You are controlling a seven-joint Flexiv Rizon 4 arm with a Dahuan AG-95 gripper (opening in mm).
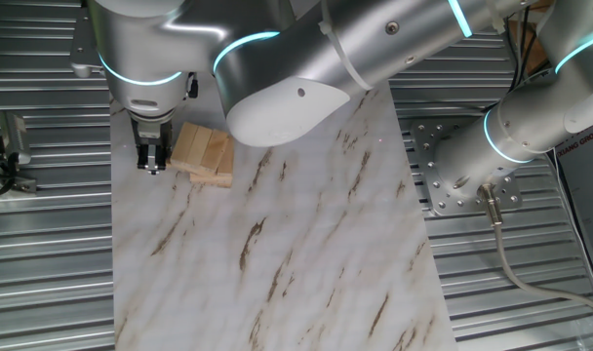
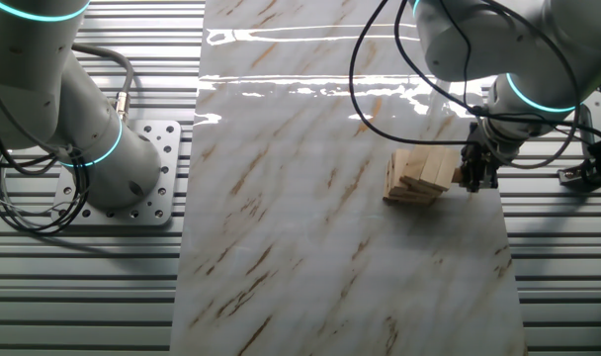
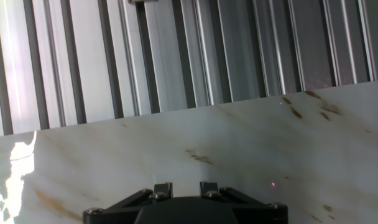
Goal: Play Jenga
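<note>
The small stack of pale natural-wood rectangular Jenga blocks (image 1: 204, 155) is seen in the upper left of one fixed view, resting on the white brown-veined marble slab (image 1: 277, 263) near its edge. The black two-finger gripper (image 1: 152, 158) is held just beside the stack, fingers pointed down; whether they are spread or pressed together cannot be told.

Two high fixed views from opposite sides, sharing the marble board (image 1: 277, 244); hand view close, seemingly downward.
</note>
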